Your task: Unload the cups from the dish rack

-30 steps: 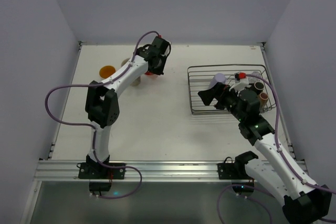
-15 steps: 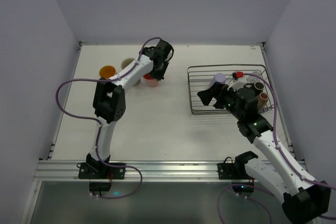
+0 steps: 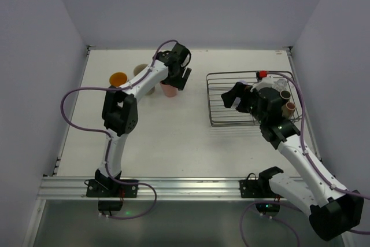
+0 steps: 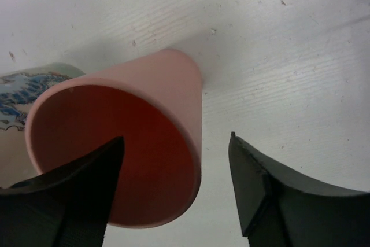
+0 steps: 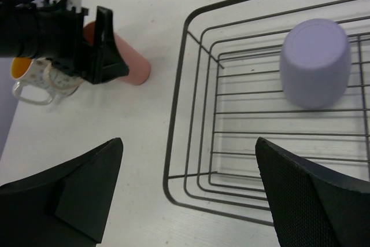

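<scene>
The salmon-red cup (image 4: 151, 94) stands mouth-up on the table next to the cream patterned mug (image 4: 22, 80). My left gripper (image 4: 175, 138) is open over its rim, one finger above the mouth and the other outside the wall, neither touching it. In the top view that cup (image 3: 168, 90) sits under the left gripper (image 3: 176, 83), with the orange-inside cup (image 3: 118, 78) further left. The dish rack (image 5: 175, 114) holds an upturned lavender cup (image 5: 315, 62). My right gripper (image 5: 189, 142) hangs open and empty above the rack's near-left corner. Two small brown cups (image 3: 285, 94) stand in the rack's right side.
The white side walls (image 3: 69, 102) close in the table on the left, right and back. The right arm (image 3: 300, 154) reaches over the rack's front edge. The left arm (image 3: 118, 114) and its purple cable (image 3: 75, 93) cross the table's left half.
My left gripper has lowered the salmon-red cup to the table by the mug and opened, letting it go. My right gripper has shifted further over the rack, staying open.
</scene>
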Robot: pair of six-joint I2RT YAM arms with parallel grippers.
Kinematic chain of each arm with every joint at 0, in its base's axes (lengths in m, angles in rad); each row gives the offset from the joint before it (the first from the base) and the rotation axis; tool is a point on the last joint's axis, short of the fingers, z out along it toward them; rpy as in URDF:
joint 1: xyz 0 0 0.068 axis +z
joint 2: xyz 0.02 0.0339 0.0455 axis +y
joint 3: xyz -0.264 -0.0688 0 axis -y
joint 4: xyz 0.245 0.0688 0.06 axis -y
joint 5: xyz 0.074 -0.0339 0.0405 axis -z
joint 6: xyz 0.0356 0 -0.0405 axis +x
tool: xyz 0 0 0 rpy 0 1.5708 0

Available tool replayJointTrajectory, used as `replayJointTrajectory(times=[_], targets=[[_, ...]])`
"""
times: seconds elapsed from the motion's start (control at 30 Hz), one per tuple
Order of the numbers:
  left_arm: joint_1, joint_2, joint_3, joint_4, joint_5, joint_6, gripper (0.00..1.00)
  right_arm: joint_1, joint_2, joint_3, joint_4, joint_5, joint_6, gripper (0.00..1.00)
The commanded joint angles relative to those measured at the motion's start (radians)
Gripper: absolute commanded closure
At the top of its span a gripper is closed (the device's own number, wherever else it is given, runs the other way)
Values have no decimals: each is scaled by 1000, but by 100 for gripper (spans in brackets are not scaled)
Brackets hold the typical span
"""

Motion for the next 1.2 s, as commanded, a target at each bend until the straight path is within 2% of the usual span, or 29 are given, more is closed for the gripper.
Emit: replayJointTrajectory(times=[0.0, 0.13, 0.23, 0.37, 0.53, 0.63, 0.77, 0.87, 0.97, 1.17], targets=[[5, -101, 34, 24, -13, 12, 21, 1, 40, 74, -42, 158, -67, 1], [3, -193, 17, 78, -12, -16, 5, -2, 96, 120, -73, 229, -102, 1], [2, -277, -19, 138, -3, -32, 0, -12, 161, 154, -88, 283, -136, 1], [-4, -437, -168, 283, 28, -57, 0, -46, 244, 189, -107, 327, -150, 1], [-30, -730, -392, 481, 183, -129, 0, -58, 345, 248, -110, 332, -163, 1], [-61, -883, -594, 669, 325, -170, 0, -68, 425, 298, -120, 361, -177, 1], [-87, -1061, -911, 818, 456, -232, 0, -87, 517, 349, -130, 398, -194, 1], [-99, -1127, -1089, 917, 511, -282, 0, -95, 584, 372, -130, 415, -191, 2], [-102, -1192, -1206, 1003, 519, -309, 0, -103, 638, 390, -131, 426, -194, 5], [-102, -1227, -1308, 1104, 552, -330, 0, -112, 738, 458, -120, 396, -222, 13]])
